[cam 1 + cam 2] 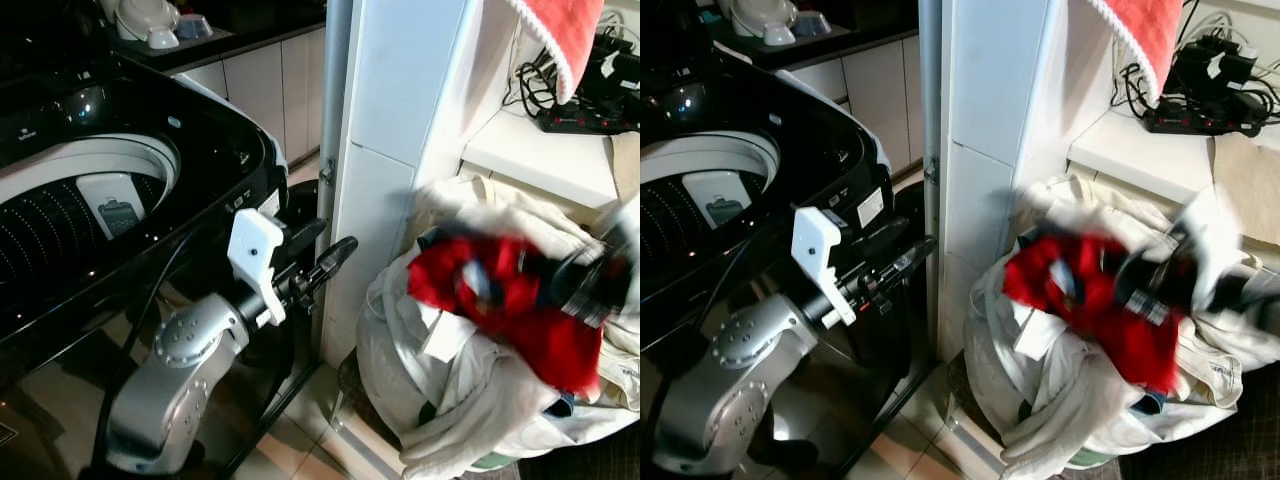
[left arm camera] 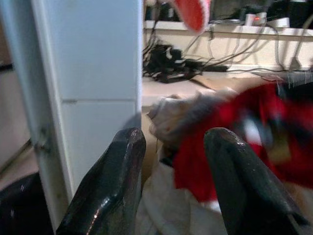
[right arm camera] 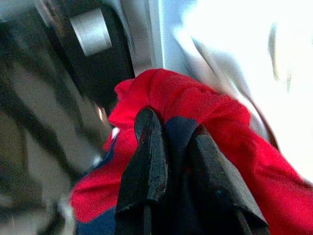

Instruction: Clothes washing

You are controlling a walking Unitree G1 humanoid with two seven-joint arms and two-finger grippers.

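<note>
A: What is sitting nearest the camera?
B: The left arm is reaching forward beside the washing machine [image 1: 120,200], and the left gripper [image 2: 168,161] is pointing at a white pillar [image 1: 390,130] with its fingers spread apart and holding nothing.

A: And the right gripper?
B: The right gripper [image 3: 171,142] is clenching a fold of the red garment [image 1: 500,300]. The head views are showing it blurred over the laundry pile.

A: How is the garment lying?
B: It is stretching across the top of the pale clothes heap [image 1: 450,390], its long axis running from near the pillar out toward the robot's right, sagging lower at the right end.

A: What is the room showing?
B: Tiled floor [image 1: 300,450] below, the washer's open drum on the left, a shelf [image 1: 540,155] behind carrying a power strip [image 1: 590,118] and cables, and a red towel [image 1: 560,35] hanging above.

A: Does any view add something?
B: The right wrist view is showing dark blue cloth between the fingers
</note>
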